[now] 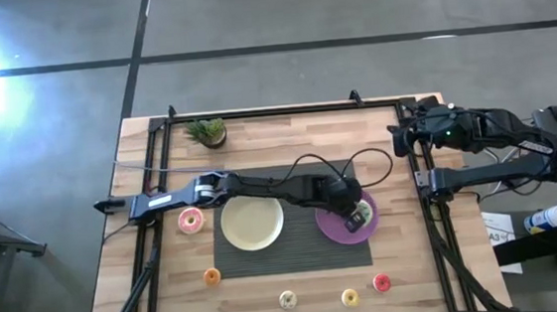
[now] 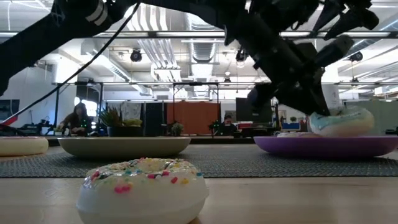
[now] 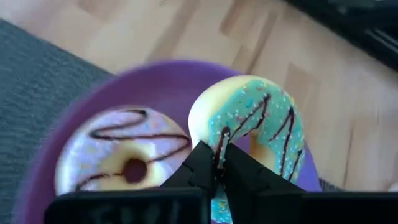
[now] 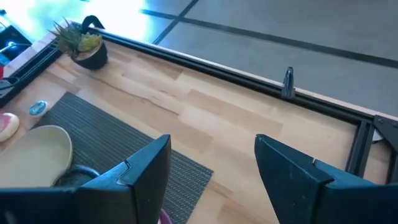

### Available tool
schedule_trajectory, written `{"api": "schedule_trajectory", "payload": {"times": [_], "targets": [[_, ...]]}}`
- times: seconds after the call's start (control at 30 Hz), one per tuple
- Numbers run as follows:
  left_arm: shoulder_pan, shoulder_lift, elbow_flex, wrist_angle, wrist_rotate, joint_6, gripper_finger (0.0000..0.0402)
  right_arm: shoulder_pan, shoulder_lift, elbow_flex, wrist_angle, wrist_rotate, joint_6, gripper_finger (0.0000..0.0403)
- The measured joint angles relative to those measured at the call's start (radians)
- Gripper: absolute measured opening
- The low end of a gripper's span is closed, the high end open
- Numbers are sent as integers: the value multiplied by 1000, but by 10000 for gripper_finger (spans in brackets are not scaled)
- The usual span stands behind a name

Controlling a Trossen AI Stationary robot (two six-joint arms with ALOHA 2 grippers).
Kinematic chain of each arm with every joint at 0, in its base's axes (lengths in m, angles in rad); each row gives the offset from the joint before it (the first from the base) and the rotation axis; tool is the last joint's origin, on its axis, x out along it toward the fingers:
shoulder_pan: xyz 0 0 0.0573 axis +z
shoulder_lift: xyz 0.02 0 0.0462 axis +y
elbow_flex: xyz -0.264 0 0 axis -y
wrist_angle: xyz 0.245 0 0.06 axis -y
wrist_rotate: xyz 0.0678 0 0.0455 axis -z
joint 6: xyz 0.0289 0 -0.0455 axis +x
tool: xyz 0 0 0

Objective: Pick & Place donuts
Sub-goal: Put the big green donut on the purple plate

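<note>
Left pincer (image 3: 219, 163) clenched on green donut (image 3: 258, 127), held over purple plate (image 3: 161, 81) beside a white-iced donut (image 3: 127, 152) already there. Right pincer (image 4: 211, 168) released, idle at surface's edge. Six donuts left on surface; yellow plate (image 1: 252, 223) bare.

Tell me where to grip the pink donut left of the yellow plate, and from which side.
Grip the pink donut across its ring from straight above, probably with one finger in the centre hole and one outside the rim. It lies flat on bare wood with nothing touching it, so a top-down approach looks open. The left gripper, now shut on the green donut, must release first.
</note>
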Motion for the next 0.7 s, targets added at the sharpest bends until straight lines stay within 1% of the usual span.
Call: {"api": "schedule_trajectory", "payload": {"times": [0.13, 0.3, 0.47, 0.6, 0.7], "targets": [[-9, -12, -55, 26, 24, -16, 43, 0, 8, -1, 3, 1, -25, 224], [-20, -14, -57, 64, 33, -13, 104, 0, 36, -11, 16, 2, -38, 224], [-22, -16, -55, 52, 33, 29, 156, 0, 49, -28, 23, 2, -39, 224], [-21, -56, -36, -26, 8, 97, 168, 0, 46, -44, 26, 1, -51, 224], [-23, -119, -36, -148, -31, 123, 169, 0, 35, -47, 27, 0, -63, 224]]}}
